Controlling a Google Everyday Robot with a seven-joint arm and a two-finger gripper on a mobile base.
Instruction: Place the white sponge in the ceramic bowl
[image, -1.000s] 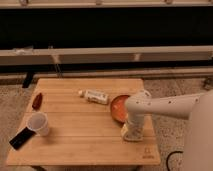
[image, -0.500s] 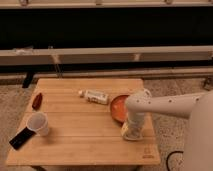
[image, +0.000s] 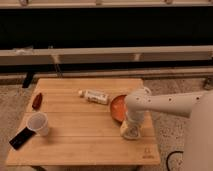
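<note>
The white sponge (image: 131, 132) is sitting at the table's right side, just in front of the orange-red bowl (image: 118, 107), right at the tip of the gripper (image: 131, 129), which is reaching straight down onto it. Honestly can't tell whether the sponge is being held or just touched. The arm is blocking part of the bowl, and the part showing is looking empty. A white bottle (image: 95, 96) is lying on its side left of the bowl. Over at the left edge a white cup (image: 39, 123) is standing upright, a black flat thing (image: 21, 138) lying just beside it.
</note>
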